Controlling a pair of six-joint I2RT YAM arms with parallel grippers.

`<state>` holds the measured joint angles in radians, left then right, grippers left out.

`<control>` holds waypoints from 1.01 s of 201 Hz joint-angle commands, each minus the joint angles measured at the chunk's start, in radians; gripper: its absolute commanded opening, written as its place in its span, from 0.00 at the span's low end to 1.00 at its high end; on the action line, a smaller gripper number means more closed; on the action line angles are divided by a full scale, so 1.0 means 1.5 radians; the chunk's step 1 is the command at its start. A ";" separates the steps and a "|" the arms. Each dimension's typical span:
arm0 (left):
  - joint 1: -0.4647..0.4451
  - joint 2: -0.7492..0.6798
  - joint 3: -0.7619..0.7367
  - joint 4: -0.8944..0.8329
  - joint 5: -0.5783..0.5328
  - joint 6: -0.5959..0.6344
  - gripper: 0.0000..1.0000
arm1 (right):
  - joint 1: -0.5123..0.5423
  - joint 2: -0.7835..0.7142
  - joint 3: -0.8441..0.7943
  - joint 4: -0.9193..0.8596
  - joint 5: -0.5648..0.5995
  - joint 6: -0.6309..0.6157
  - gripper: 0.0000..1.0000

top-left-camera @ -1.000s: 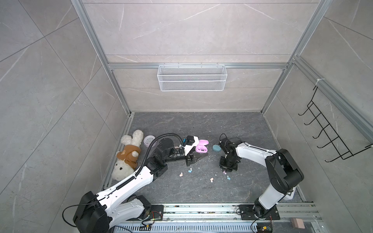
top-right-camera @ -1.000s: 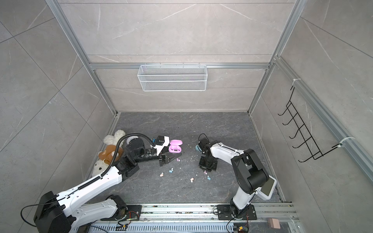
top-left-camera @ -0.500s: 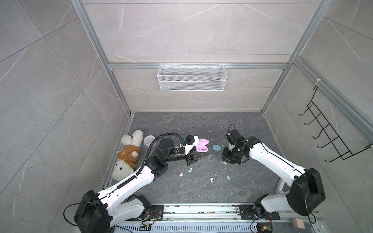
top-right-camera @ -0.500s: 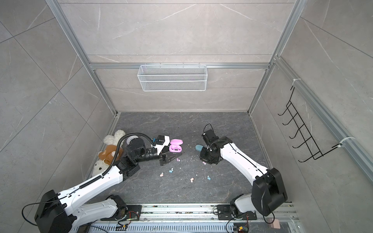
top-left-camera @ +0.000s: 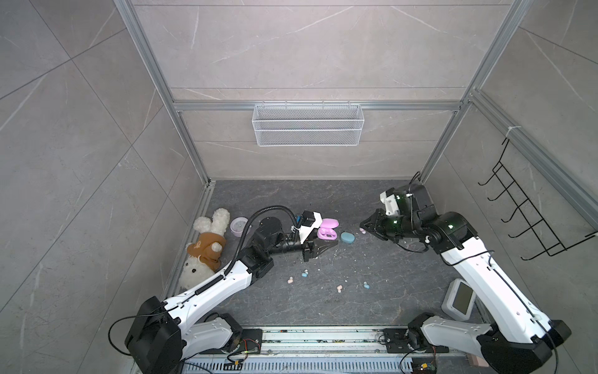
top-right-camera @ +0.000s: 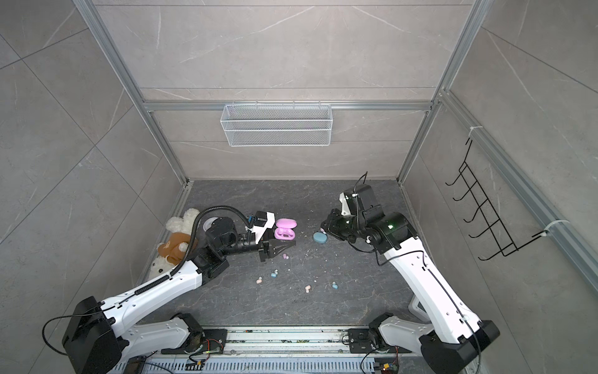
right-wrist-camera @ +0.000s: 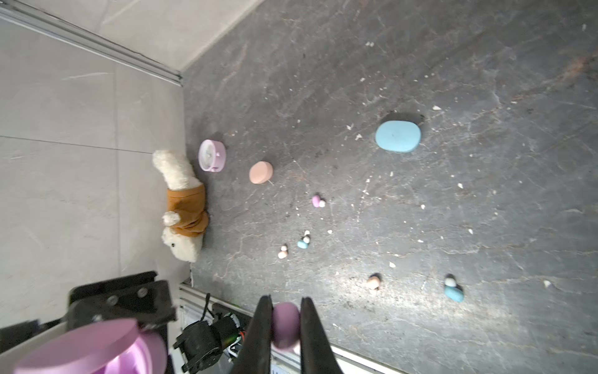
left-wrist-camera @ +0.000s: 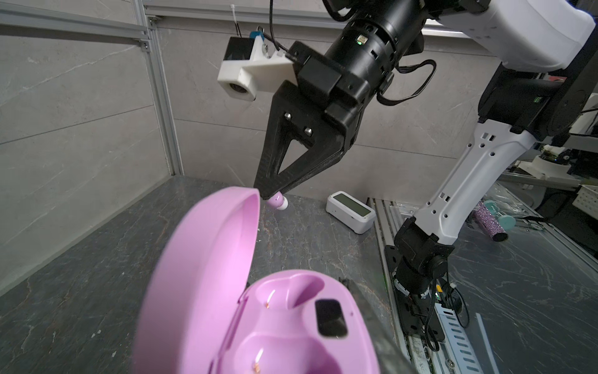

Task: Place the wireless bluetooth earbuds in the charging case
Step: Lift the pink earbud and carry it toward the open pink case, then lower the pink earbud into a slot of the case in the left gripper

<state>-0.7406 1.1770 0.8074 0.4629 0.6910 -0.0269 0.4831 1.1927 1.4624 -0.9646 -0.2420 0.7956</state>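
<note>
In both top views the left gripper [top-left-camera: 330, 243] is clamped on an open, oval, lilac plastic charging case [top-left-camera: 327, 232] with its lid raised. The right gripper [top-left-camera: 363, 227] faces it across a gap, its tips pinching a tiny lilac earbud [top-left-camera: 362, 230]. A closed light-blue oval case [top-left-camera: 347, 237] lies on the dark floor between the grippers, nearer the right one. A peach-pink bud [top-left-camera: 290, 280] and a light-blue bud [top-left-camera: 304, 274] lie near the left gripper. Another peach bud [top-left-camera: 339, 288] and another blue bud [top-left-camera: 366, 285] lie farther from it. In a top view a second lilac bud [top-right-camera: 285, 256] sits just beside the left gripper.

In the left wrist view the charging case [left-wrist-camera: 281, 330] fills the foreground, its sockets showing. The right gripper [left-wrist-camera: 268, 193] hangs just beyond the lid's rim, and the lilac earbud [left-wrist-camera: 278, 203] pokes out from its tips.

In the right wrist view two black fingers [right-wrist-camera: 259, 330] squeeze the lilac earbud [right-wrist-camera: 284, 323], with the blurred charging case [right-wrist-camera: 87, 346] beside them, apart.
</note>
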 commanded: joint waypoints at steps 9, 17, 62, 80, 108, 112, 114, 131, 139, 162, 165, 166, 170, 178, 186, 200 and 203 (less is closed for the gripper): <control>0.002 0.021 0.045 0.079 0.042 -0.037 0.23 | -0.001 -0.033 0.041 0.014 -0.061 -0.034 0.07; 0.002 0.030 0.048 0.091 0.049 -0.052 0.23 | -0.001 -0.040 0.046 0.024 -0.076 -0.044 0.08; 0.002 0.075 0.070 0.159 0.090 -0.118 0.23 | -0.001 -0.071 0.057 0.076 -0.163 -0.077 0.09; 0.002 0.090 0.083 0.178 0.098 -0.142 0.23 | -0.002 -0.076 0.044 0.099 -0.198 -0.096 0.10; 0.002 0.111 0.090 0.218 0.115 -0.173 0.23 | -0.001 -0.072 0.040 0.127 -0.237 -0.108 0.10; 0.002 0.114 0.091 0.225 0.116 -0.178 0.23 | 0.000 -0.070 0.041 0.133 -0.242 -0.108 0.10; 0.002 0.115 0.091 0.229 0.117 -0.180 0.24 | 0.000 -0.069 0.041 0.135 -0.244 -0.108 0.10; 0.001 0.123 0.091 0.256 0.124 -0.198 0.24 | 0.005 -0.064 0.045 0.138 -0.253 -0.117 0.11; 0.002 0.126 0.092 0.266 0.127 -0.205 0.24 | 0.007 -0.062 0.047 0.138 -0.254 -0.121 0.11; 0.002 0.133 0.092 0.277 0.132 -0.213 0.24 | 0.022 -0.057 0.042 0.137 -0.251 -0.130 0.11; 0.002 0.134 0.092 0.278 0.133 -0.213 0.24 | 0.026 -0.057 0.041 0.138 -0.249 -0.130 0.11; 0.002 0.134 0.092 0.279 0.133 -0.213 0.24 | 0.026 -0.057 0.041 0.138 -0.248 -0.130 0.11; 0.002 0.135 0.092 0.280 0.134 -0.214 0.24 | 0.032 -0.056 0.039 0.140 -0.245 -0.132 0.11; 0.002 0.135 0.091 0.282 0.135 -0.216 0.24 | 0.043 -0.054 0.038 0.139 -0.238 -0.135 0.11; 0.002 0.136 0.091 0.285 0.137 -0.219 0.24 | 0.055 -0.050 0.038 0.138 -0.230 -0.137 0.11; 0.002 0.136 0.091 0.289 0.138 -0.221 0.24 | 0.075 -0.041 0.042 0.129 -0.211 -0.143 0.11; 0.002 0.136 0.091 0.290 0.139 -0.221 0.24 | 0.077 -0.040 0.042 0.129 -0.208 -0.144 0.11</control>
<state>-0.7406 1.3830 0.9031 0.8062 0.8680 -0.3271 0.5583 1.1137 1.5276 -0.7795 -0.5877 0.6189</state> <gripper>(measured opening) 0.420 0.148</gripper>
